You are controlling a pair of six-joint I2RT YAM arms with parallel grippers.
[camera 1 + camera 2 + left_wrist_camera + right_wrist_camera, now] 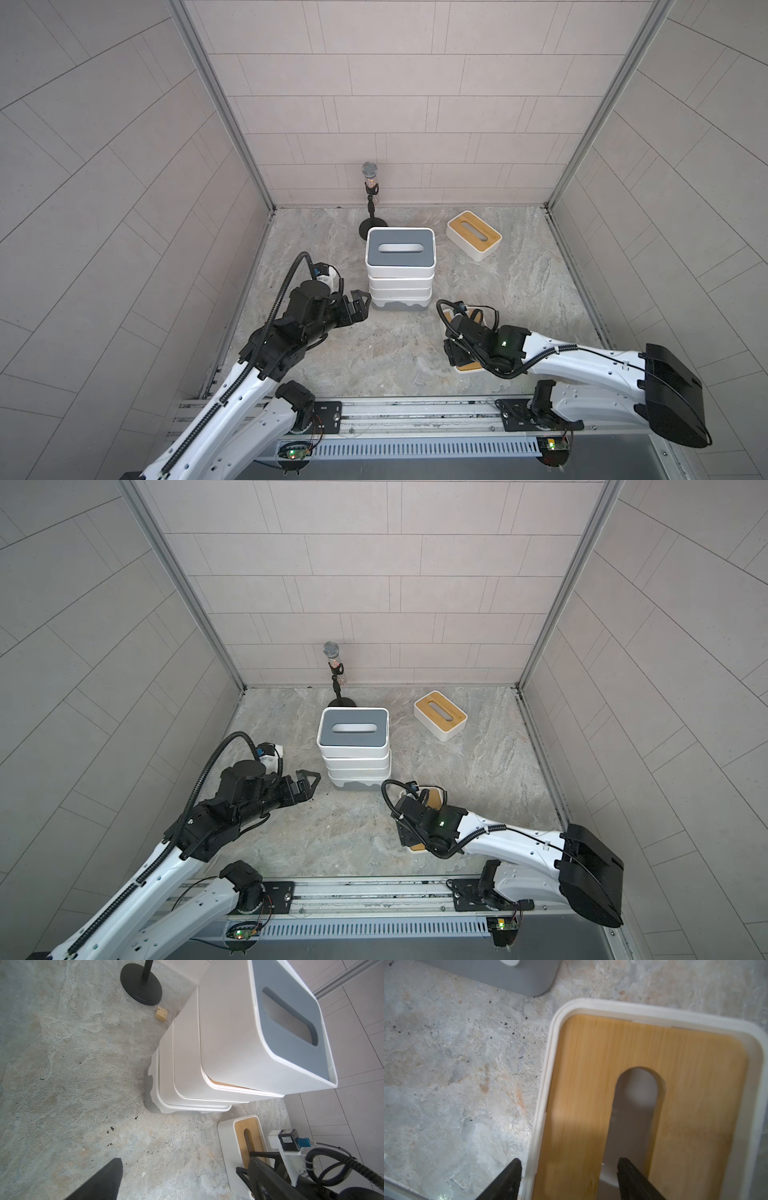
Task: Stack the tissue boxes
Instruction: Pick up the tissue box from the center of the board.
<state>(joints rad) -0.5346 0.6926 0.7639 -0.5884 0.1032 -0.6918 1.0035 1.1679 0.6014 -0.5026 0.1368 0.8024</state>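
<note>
Several tissue boxes stand stacked mid-table; the top one has a grey slotted lid, the bottom one a grey base. My left gripper hovers open and empty just left of the stack's foot; both of its fingers show in the left wrist view. A bamboo-lidded tissue box lies front right under my right gripper. Its jaws stand apart, one finger outside the long wall, the other down in the lid's slot. Another bamboo-lidded tissue box lies at the back right.
A microphone on a black round-based stand rises behind the stack. A small wooden cube lies by the stack's far side. Tiled walls close three sides; a metal rail runs along the front.
</note>
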